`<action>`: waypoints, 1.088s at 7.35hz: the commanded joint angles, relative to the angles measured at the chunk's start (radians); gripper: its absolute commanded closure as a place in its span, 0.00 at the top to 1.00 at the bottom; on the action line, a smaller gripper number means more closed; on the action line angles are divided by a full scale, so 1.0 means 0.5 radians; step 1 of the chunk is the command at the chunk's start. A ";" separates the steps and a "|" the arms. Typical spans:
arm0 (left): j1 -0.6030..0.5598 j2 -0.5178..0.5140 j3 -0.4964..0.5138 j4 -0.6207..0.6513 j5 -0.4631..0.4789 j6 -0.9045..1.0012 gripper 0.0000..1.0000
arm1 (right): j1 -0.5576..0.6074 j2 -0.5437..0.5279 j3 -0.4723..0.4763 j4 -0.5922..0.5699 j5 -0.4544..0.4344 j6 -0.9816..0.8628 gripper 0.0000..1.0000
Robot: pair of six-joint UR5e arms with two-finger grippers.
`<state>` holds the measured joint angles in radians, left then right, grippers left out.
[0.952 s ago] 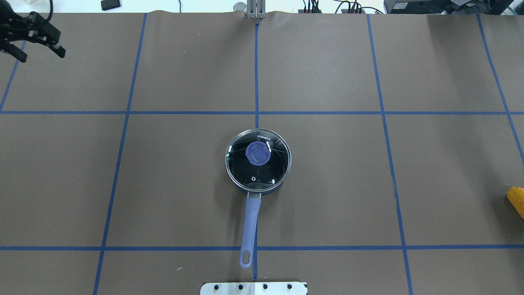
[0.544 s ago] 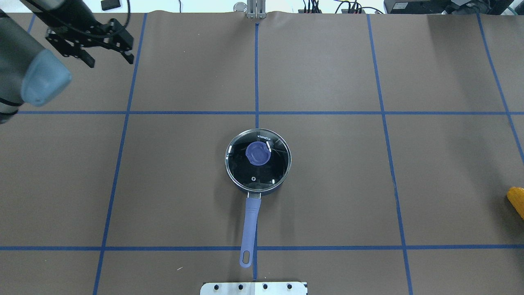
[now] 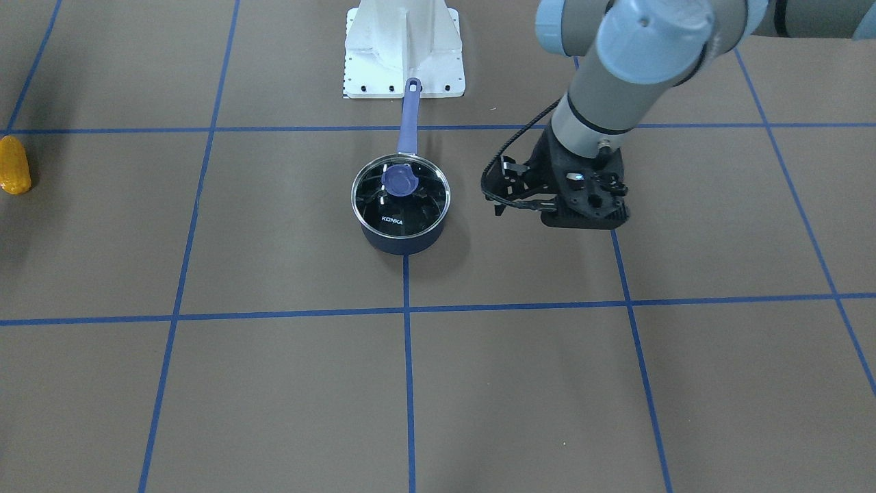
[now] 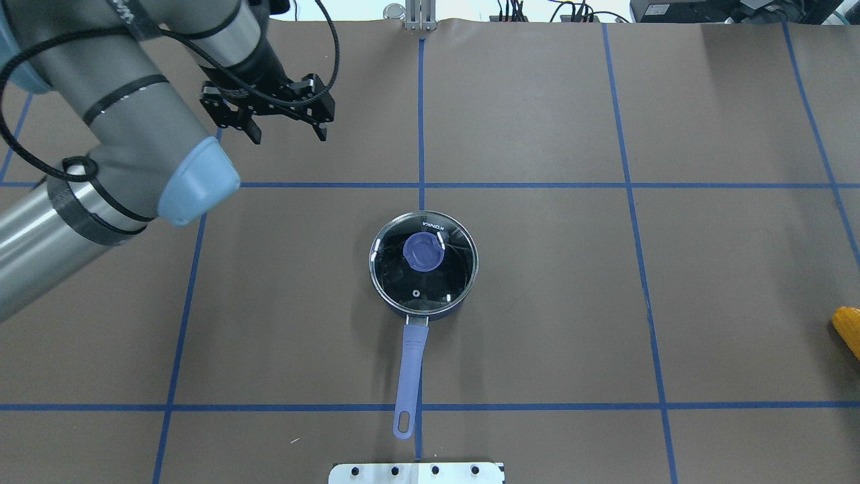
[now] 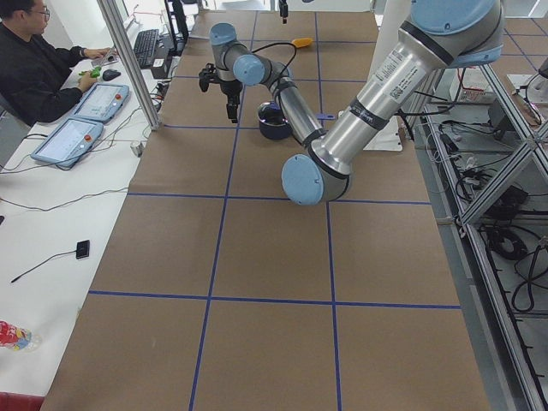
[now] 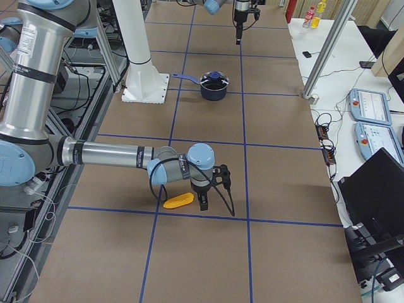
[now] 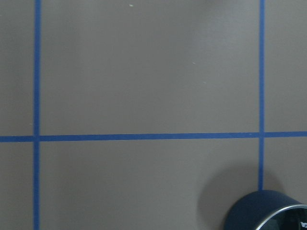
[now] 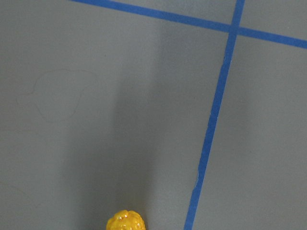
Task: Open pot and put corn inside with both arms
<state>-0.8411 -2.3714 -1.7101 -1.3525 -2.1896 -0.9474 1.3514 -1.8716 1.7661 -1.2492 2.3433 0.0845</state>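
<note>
The navy pot [image 4: 430, 313] stands at the table's middle, its glass lid [image 4: 420, 286] on, lavender knob [image 4: 423, 251] up, and its handle [image 4: 410, 376] towards the robot. It also shows in the front view [image 3: 400, 241] and the left wrist view [image 7: 261, 211]. My left gripper [image 4: 287, 134] is open and empty, above the table to the left of the pot. The corn [image 4: 848, 329] lies on the right part of the table. It also shows in the right wrist view [image 8: 125, 221]. My right gripper [image 6: 203, 203] hangs beside the corn [image 6: 178, 200]; it is open.
Blue tape lines grid the brown table. The white robot base plate [image 3: 404, 48] sits just behind the pot's handle. An operator [image 5: 34, 68] sits at a side desk with tablets. Metal frame posts [image 6: 328, 44] stand along the table's far side.
My left arm has swung in from the far left corner towards the right, nearer the pot, with its gripper open. The pot and the corn have not moved.
</note>
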 commanded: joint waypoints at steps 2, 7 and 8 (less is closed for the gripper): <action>0.258 -0.230 0.116 -0.001 0.197 -0.102 0.99 | -0.156 -0.064 -0.001 0.135 0.001 0.003 0.96; 0.500 -0.246 0.119 -0.007 0.375 -0.148 0.99 | -0.398 -0.064 -0.007 0.194 -0.048 -0.022 0.94; 0.547 -0.258 0.134 -0.016 0.379 -0.197 0.99 | -0.429 -0.064 -0.007 0.194 -0.057 -0.022 0.94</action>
<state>-0.6000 -2.4953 -1.6489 -1.3560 -2.0078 -1.0198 1.1590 -1.9033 1.7632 -1.1528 2.3211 0.0739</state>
